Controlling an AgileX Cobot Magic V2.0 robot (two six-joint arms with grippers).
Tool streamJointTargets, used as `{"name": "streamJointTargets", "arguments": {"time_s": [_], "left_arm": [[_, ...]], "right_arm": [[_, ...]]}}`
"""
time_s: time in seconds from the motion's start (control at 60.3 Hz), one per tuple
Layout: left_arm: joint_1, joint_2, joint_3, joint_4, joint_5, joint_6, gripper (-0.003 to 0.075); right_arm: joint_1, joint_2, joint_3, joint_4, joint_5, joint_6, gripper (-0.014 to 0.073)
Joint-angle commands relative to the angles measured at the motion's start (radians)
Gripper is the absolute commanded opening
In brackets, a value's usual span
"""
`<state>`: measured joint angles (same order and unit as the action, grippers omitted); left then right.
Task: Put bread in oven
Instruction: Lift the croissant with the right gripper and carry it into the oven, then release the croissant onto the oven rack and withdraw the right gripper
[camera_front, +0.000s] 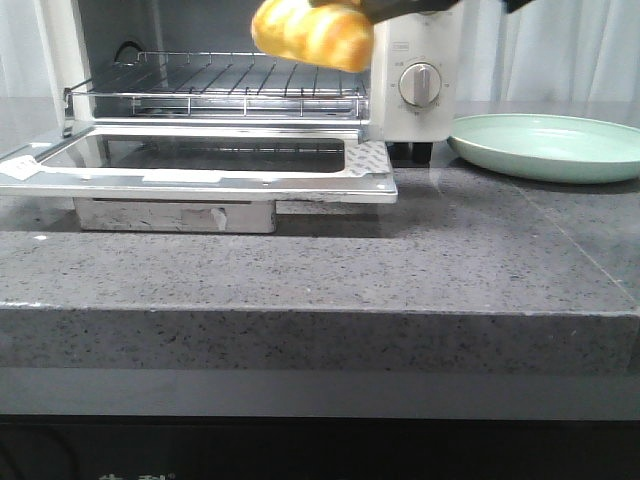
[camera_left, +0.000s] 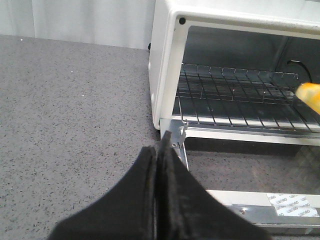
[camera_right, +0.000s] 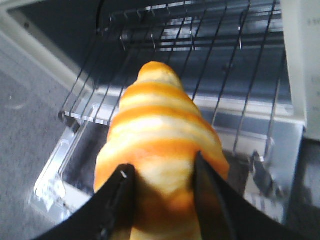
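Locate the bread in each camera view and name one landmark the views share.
Front view: bread at top centre, held above the oven's open door.
Left wrist view: only a tip of it at the right edge.
Right wrist view: centre, clamped by the right gripper.
Shared landmark: the wire rack.

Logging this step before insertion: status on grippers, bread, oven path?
Right gripper shut on bread, held above the wire rack. Left gripper shut, empty, beside oven. Door down, nothing blocking the rack.

Right gripper (camera_right: 162, 192) clamped around bread (camera_right: 160, 150); left gripper (camera_left: 156, 165) pressed closed.
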<state>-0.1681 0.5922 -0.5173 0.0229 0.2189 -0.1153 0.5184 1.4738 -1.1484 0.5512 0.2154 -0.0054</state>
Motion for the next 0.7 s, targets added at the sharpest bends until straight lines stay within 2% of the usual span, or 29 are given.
{"name": "streamJointTargets", "arguments": {"time_s": [0.0,0.149,0.431,0.547,0.68], "left_arm": [[0.002,-0.001,-0.027,-0.001,-0.083,-0.010,-0.0020],[0.002,-0.001,-0.027,-0.001,-0.083,-0.010,-0.0020],[0.002,-0.001,-0.027,-0.001,-0.083,-0.010,-0.0020],[0.002,-0.001,-0.027,-0.001,-0.083,-0.010,-0.0020],[0.002,-0.001,-0.027,-0.001,-0.083,-0.010,-0.0020]], "right_arm": [[0.003,0.039,-0.093,0.065,-0.145,-0.010,0.0164],[0.003,0.135,-0.176,0.113,-0.215,-0.010,0.0164],[0.003,0.257,-0.302,0.113,-0.204,-0.010,0.0176],[0.003,0.257,-0.302,0.113,-0.204,-0.010,0.0276],[0.003,0.257,-0.302,0.113,-0.195,-0.010,0.0436]]}}
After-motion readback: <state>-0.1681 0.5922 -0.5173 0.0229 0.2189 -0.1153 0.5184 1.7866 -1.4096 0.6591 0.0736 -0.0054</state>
